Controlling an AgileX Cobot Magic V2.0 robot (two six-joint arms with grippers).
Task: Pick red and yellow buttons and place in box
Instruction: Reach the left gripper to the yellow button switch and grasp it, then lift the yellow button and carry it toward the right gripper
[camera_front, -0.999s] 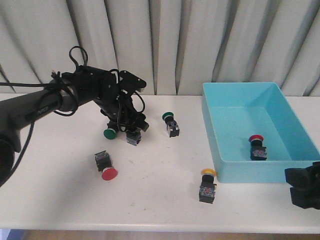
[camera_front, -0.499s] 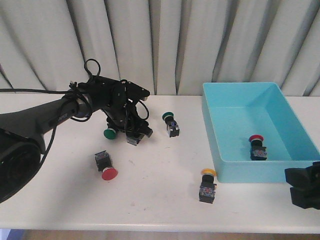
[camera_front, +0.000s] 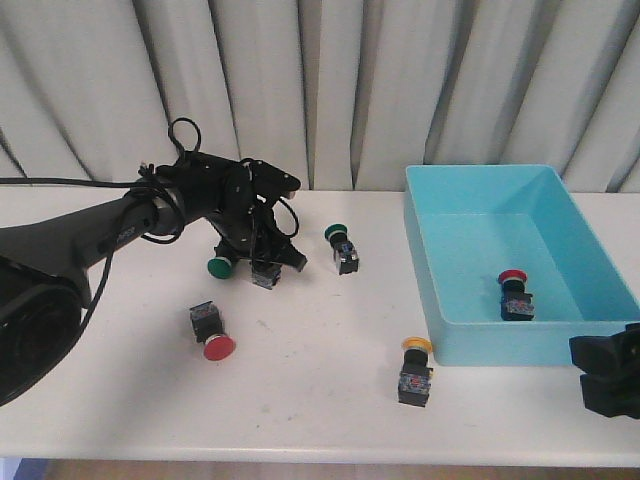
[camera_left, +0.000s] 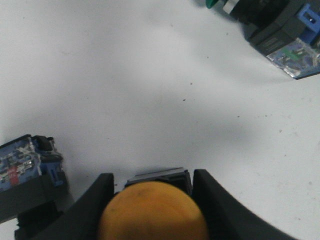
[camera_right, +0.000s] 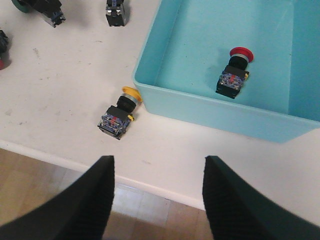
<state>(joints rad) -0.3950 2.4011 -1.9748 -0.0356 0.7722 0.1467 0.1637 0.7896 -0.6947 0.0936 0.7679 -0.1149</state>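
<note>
My left gripper (camera_front: 265, 266) is down at the table's back left, shut on a yellow button; in the left wrist view its yellow cap (camera_left: 152, 215) fills the gap between the fingers (camera_left: 90, 205). A red button (camera_front: 212, 335) lies in front of it. A second yellow button (camera_front: 415, 372) lies by the turquoise box's (camera_front: 500, 345) front left corner and shows in the right wrist view (camera_right: 120, 112). A red button (camera_front: 515, 295) lies inside the box. My right gripper (camera_front: 608, 378) is open and empty past the table's front right edge.
A green-capped button (camera_front: 220, 266) lies just left of my left gripper, another (camera_front: 340, 247) to its right. The box (camera_right: 200, 107) takes up the right side. A pleated curtain hangs behind. My right gripper's fingers (camera_right: 85, 200) hang over the table's front edge.
My left arm has dropped its forearm lower and turned slightly over the yellow button, which stays at the same spot. The right arm has not moved.
</note>
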